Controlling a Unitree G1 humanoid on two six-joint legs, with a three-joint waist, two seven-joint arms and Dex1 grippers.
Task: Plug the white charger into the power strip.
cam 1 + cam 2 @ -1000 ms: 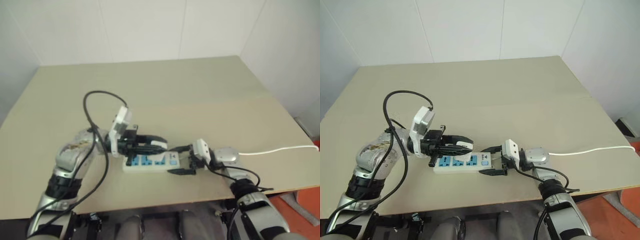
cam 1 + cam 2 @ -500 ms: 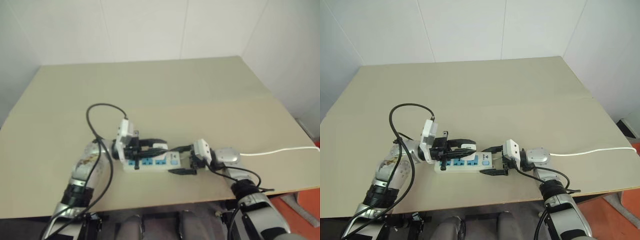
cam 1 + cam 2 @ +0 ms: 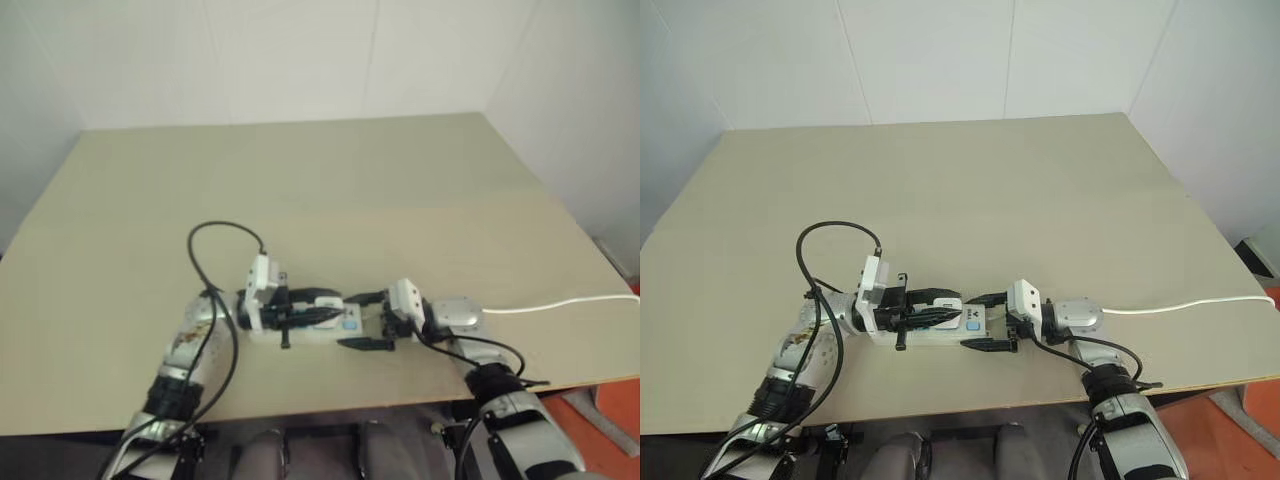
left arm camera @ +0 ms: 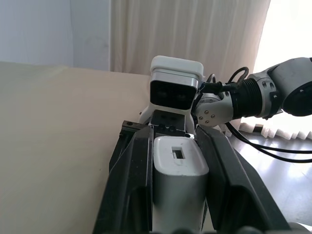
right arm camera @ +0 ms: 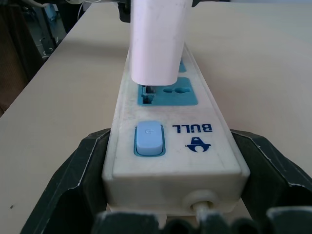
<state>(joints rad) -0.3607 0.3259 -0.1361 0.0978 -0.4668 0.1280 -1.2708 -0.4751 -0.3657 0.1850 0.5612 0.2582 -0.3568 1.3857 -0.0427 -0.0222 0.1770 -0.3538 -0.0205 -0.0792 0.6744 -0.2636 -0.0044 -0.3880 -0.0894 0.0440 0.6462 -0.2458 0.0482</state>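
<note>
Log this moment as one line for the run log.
left end effector: shut on white charger | charger: over the socket nearest the switch, prongs entering | right end effector: straddling power strip at its switch end | stage: inserting

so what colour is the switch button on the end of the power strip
Light blue, on the long white plastic power strip; its square end switch button shows best in the right wrist view.

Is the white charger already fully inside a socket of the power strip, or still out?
Cannot tell if fully in. The white charger, gripped by the left gripper, stands at a blue socket of the power strip; its prongs are hidden.
</note>
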